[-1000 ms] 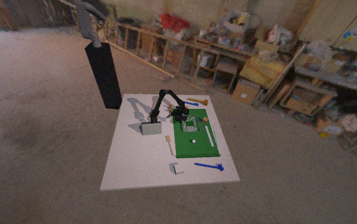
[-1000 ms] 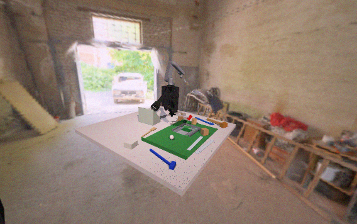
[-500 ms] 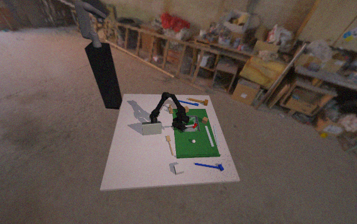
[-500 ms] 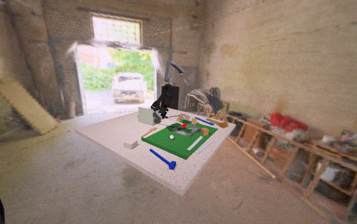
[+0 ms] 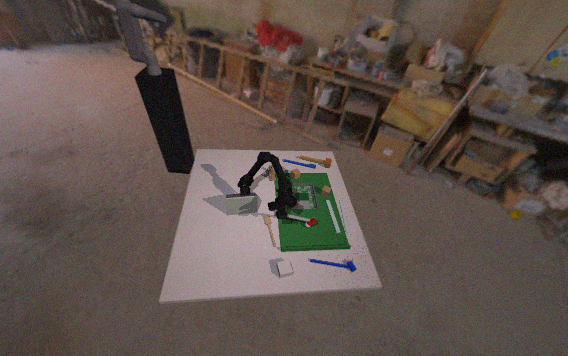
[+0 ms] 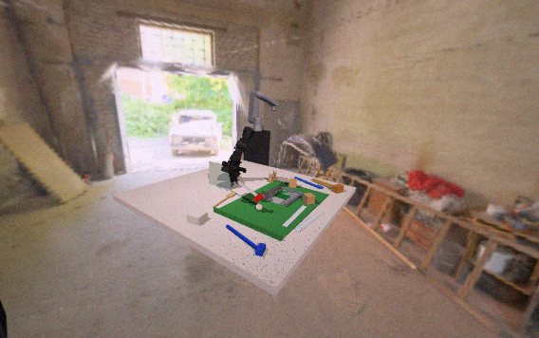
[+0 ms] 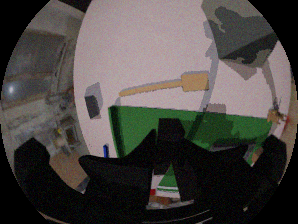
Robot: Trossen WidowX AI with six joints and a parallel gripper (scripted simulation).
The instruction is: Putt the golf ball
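Gripping the red putter [image 5: 306,220], the end effector [image 5: 281,212] holds its head beside the golf ball [image 6: 259,207].

A green mat [image 5: 310,240] lay on the white bench [image 5: 220,260]; the putter [image 5: 311,222] head was red, the arm [image 5: 280,185] black, another putter [image 5: 332,263] blue.

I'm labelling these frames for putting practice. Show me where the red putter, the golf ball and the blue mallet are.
red putter [image 5: 311,222]: top view, on its red head.
golf ball [image 6: 259,207]: exterior view, on the ball's middle.
blue mallet [image 6: 243,238]: exterior view, on its handle.
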